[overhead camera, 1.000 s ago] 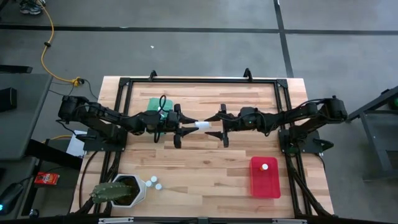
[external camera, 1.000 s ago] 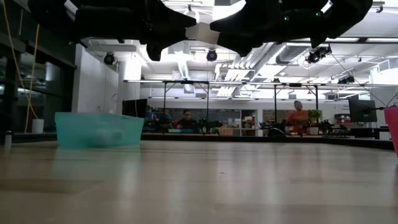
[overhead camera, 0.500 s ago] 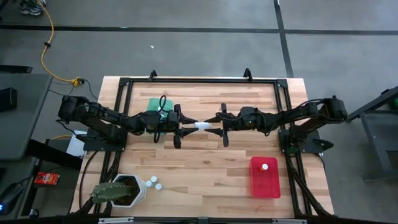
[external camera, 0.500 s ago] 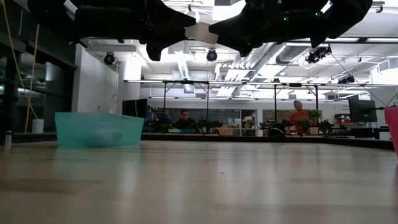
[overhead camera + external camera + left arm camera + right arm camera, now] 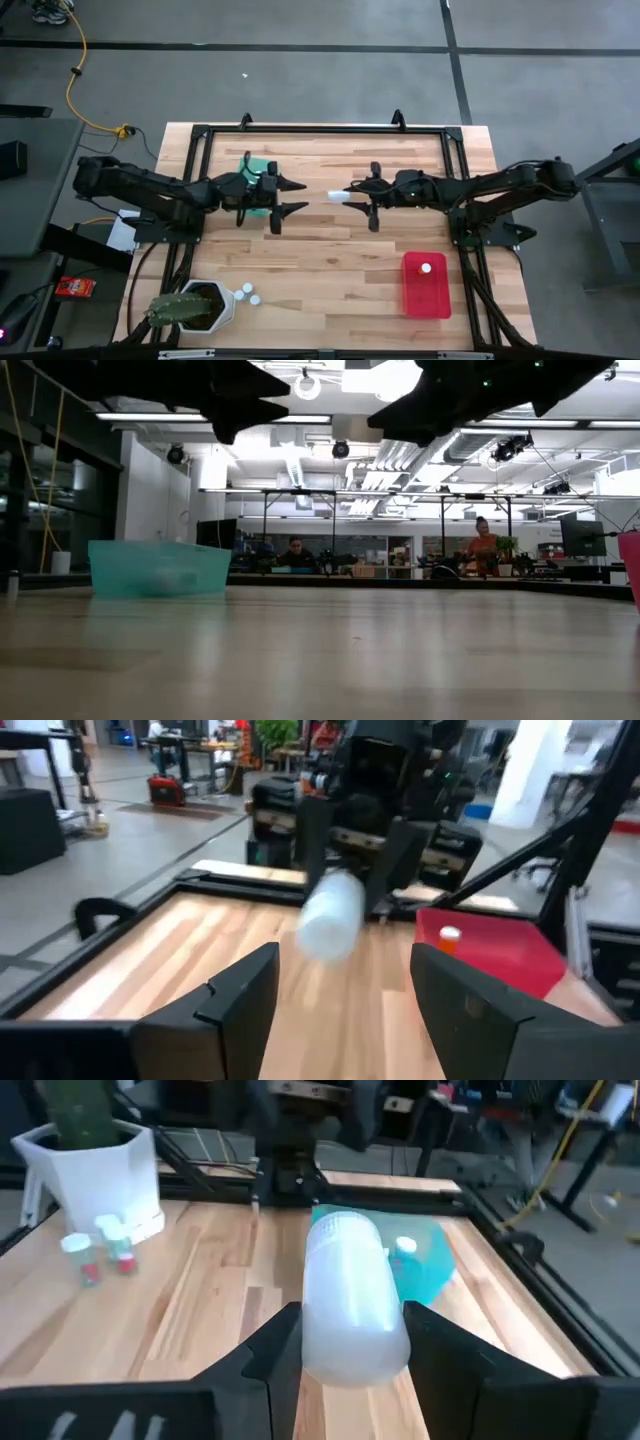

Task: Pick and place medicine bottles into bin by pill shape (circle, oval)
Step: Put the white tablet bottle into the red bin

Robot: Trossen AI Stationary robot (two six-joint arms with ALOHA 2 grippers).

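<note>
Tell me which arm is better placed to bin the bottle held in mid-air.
The right: its hand grips the small pale white-capped bottle, with the red rectangular bin on its side. The left hand is open and empty.

Both arms reach inward above the table (image 5: 330, 270), facing each other near its middle. The left gripper (image 5: 296, 196) hangs with fingers spread and empty. The right gripper (image 5: 345, 197) (fingers pinched) holds a medicine bottle (image 5: 337, 196) horizontally toward the left.
</note>
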